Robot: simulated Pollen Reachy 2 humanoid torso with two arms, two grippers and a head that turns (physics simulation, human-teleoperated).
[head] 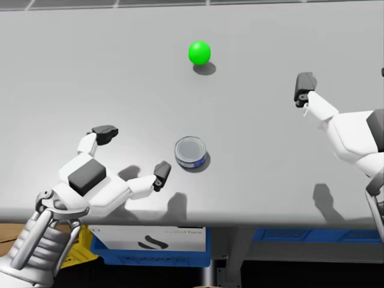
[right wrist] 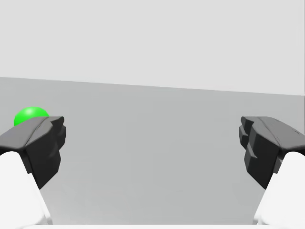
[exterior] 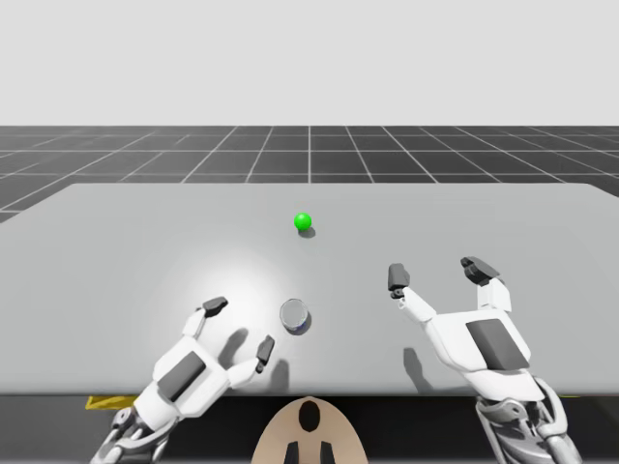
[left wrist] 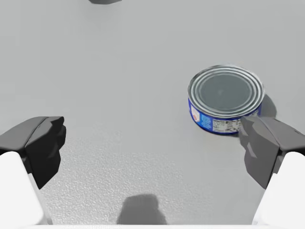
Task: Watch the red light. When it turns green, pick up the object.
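Light (exterior: 303, 221) shows green. Short blue can (exterior: 295, 315) stands upright just ahead of left gripper (exterior: 240, 325); right gripper (exterior: 435, 274) lies farther off. Both gape, empty.

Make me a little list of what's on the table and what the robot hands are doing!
light: green ball, showing green, on the far middle of the table
object: low blue can with a silver lid, standing upright
left gripper: open, with the can just ahead of one finger, not gripped
right gripper: open, off to the side, holding nothing
picked up yet: no
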